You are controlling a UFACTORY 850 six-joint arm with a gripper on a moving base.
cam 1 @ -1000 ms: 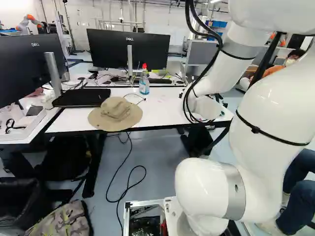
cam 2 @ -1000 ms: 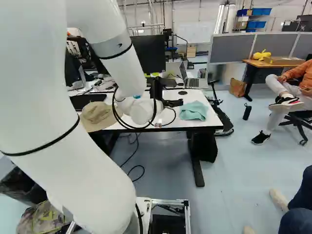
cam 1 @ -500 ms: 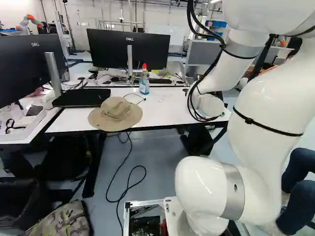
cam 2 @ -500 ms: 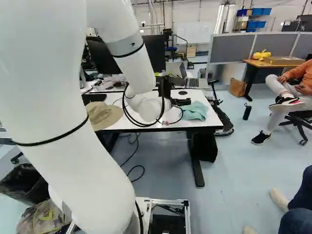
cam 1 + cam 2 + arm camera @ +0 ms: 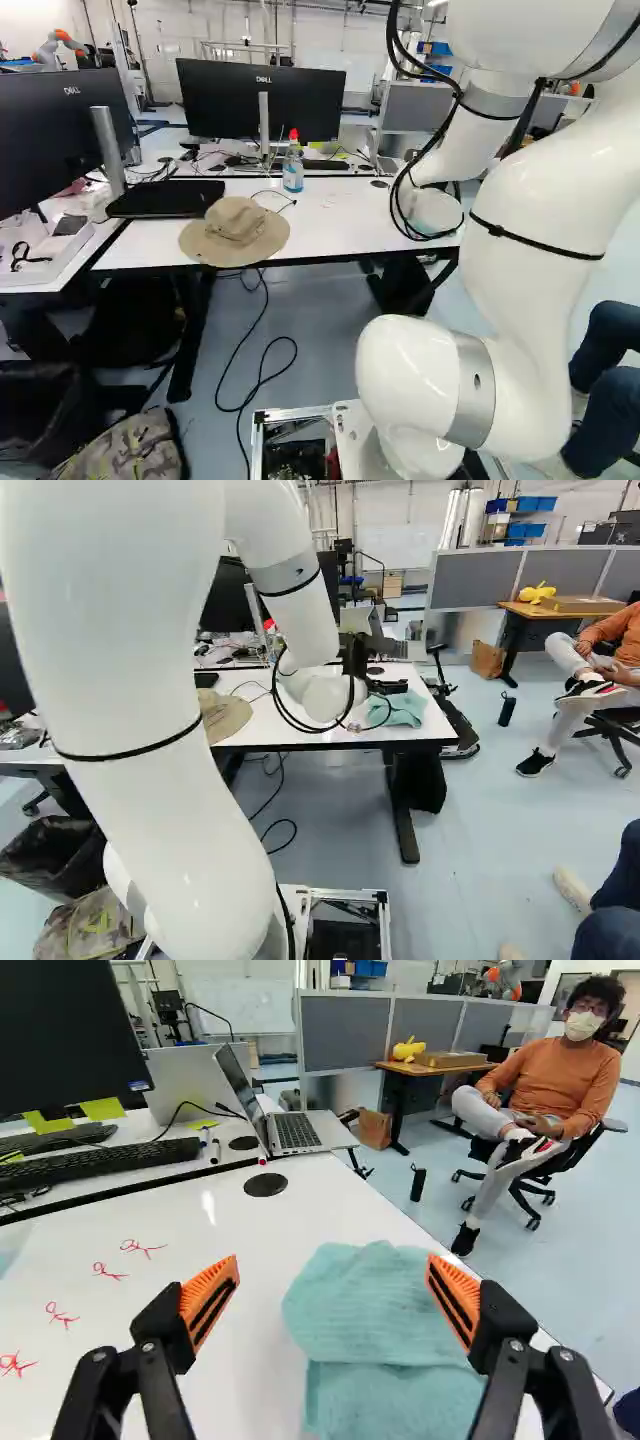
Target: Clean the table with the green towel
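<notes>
Arm [image 5: 150, 660] and pincer [image 5: 333, 1265] have swung right, nearer the towel [image 5: 380, 1330]. Closing off-centre might catch a thin fold that slips, or nudge the cloth off the table [image 5: 240, 1370], whose edge is near. Its 2 fingers stand wide apart, gripping nothing; towel lies crumpled ahead, between them

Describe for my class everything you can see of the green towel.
The towel is pale blue-green, soft-looking cloth. It lies loosely folded and rumpled on the white tabletop, one layer over another, near the table's right end in the right base view. The open gripper faces it, fingers apart, not gripping. Only the tabletop clearly touches it.
</notes>
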